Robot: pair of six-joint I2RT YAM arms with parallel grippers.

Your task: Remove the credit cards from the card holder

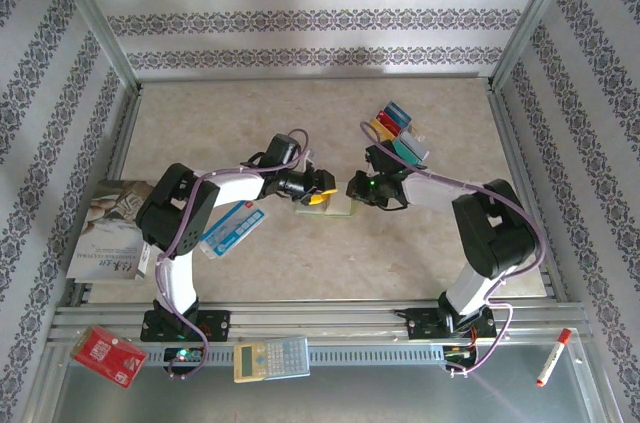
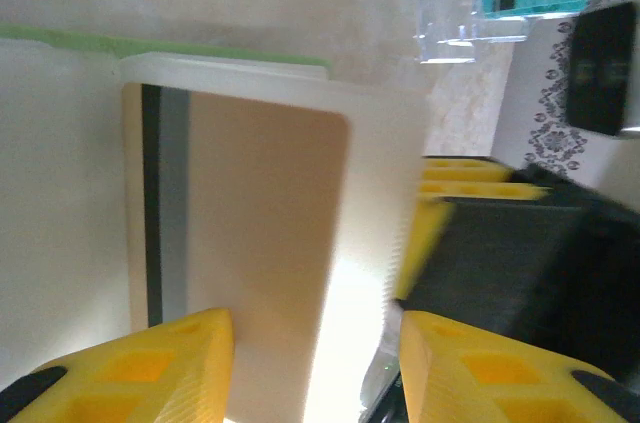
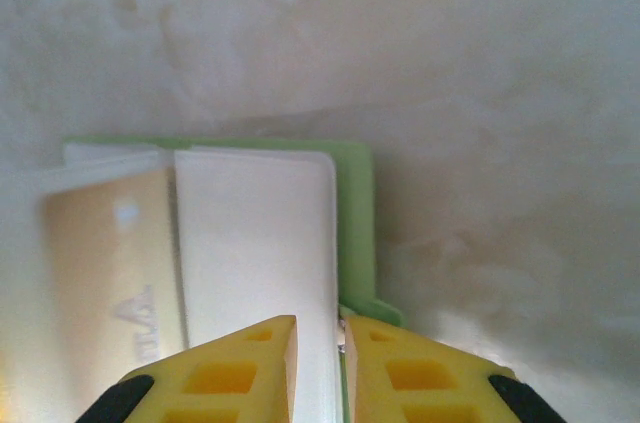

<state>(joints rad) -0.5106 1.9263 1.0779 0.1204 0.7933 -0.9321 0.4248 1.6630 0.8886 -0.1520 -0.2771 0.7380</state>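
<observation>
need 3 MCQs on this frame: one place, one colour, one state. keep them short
1. Where is the card holder?
A) in the centre, between the two grippers
B) far left corner
C) near right corner

2. What colour is the card holder's outer rim?
A) red
B) green
C) black

3. What state is the right gripper in?
A) wide open
B) closed on nothing
C) part open over the card holder's edge

Answers:
1 A: the card holder lies between the left gripper and the right gripper.
2 B: the right wrist view shows a green border around the pale flap.
3 C: its fingers are over the flap's edge, with a small gap between them.
</observation>
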